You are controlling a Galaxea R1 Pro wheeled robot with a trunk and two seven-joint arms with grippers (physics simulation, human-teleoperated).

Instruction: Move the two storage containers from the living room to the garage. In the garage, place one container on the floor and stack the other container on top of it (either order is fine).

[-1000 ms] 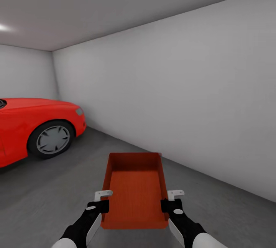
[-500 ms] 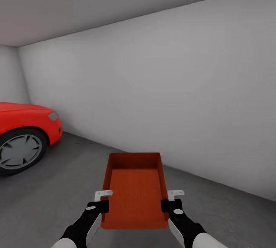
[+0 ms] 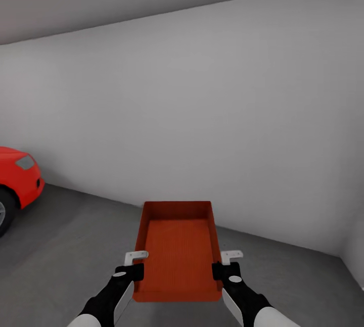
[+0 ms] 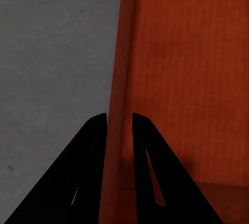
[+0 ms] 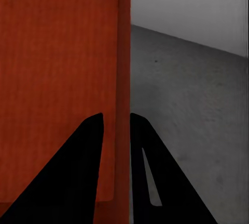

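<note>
Room: a bare garage with a plain white-grey wall ahead and a dark grey, faintly mottled concrete floor below.
Car: the nose of a shiny red car shows at the left of the head view, well apart from the robot.
Container: one orange-red rectangular open-topped plastic bin is carried level in front of the trunk, above the floor, long axis pointing away.
Left gripper: pinched on the bin's left wall, one finger inside and one outside, as its wrist view shows.
Right gripper: clamped the same way on the right wall.
Texture: fine ribbing runs over the bin's base; the rim is smooth and thin, so it likely flexes a little.
Doing it well: I would keep both grips even and the bin level, choose open concrete away from the car and wall, then lower both arms together until the base sits flat before letting go.
</note>
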